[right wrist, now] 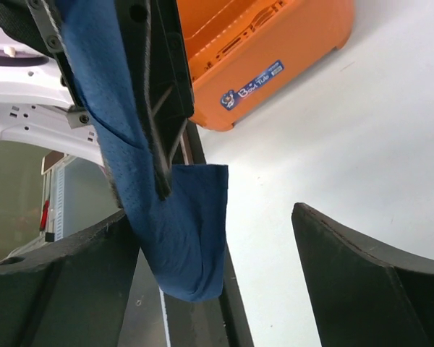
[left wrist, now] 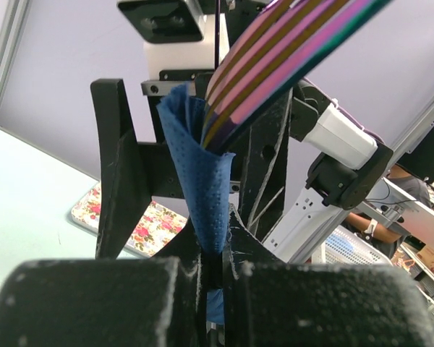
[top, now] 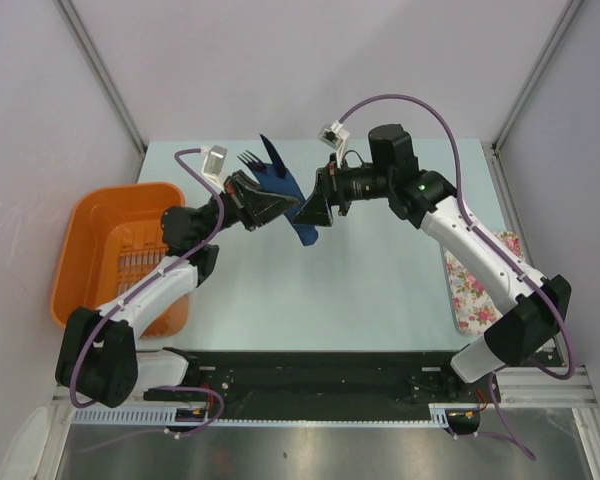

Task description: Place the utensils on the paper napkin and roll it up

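Left hand (left wrist: 215, 254) clamped shut on the paper napkin (left wrist: 202, 166), pinching it low on the roll. Napkin wrapped as a loose cone around the utensils (left wrist: 275, 50); fork (top: 250, 158) tines poke out of the upper end. Bundle held in the air above the tabletop (top: 360, 300), right of the orange basket (top: 120, 250), off its far corner. Right hand (right wrist: 220, 235) spread wide on the bundle's side away from the basket. The napkin's hanging tail sits beside one finger; contact unclear. Floral cloth (top: 477, 285) lies flat, well apart from the basket.
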`<state>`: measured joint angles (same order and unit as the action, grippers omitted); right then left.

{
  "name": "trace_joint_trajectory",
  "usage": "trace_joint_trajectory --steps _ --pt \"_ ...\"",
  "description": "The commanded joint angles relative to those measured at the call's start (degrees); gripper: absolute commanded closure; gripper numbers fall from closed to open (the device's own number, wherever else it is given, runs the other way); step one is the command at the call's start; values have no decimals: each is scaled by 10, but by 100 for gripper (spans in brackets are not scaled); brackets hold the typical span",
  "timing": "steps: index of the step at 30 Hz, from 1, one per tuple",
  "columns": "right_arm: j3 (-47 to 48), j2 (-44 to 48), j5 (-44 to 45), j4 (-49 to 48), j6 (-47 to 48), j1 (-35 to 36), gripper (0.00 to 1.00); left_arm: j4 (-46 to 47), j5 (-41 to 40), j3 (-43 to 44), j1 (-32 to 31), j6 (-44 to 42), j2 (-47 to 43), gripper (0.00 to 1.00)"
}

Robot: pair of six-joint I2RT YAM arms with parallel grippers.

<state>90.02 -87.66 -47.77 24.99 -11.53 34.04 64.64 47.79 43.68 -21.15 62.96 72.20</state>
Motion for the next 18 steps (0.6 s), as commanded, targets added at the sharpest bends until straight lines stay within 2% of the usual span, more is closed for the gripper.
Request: trace_joint_trajectory --steps 1,5,8,12,14,15,18 --pt "33 0 7 -13 5 1 12 39 -5 11 -2 4 -3 100" --pt "33 0 3 -19 18 16 14 37 -9 12 -2 8 1 100" --pt "29 -4 -4 -19 23 30 22 40 -9 14 -2 10 4 100" --pt "24 -8 -10 -18 21 30 51 44 -8 16 -1 11 4 100" --pt "24 -8 -14 -20 16 27 58 45 -7 15 1 11 4 100" --pt "23 -8 -16 -21 11 25 67 47 -8 15 1 11 4 100" --pt "20 -12 -25 -27 -12 20 80 52 -6 14 3 12 6 100"
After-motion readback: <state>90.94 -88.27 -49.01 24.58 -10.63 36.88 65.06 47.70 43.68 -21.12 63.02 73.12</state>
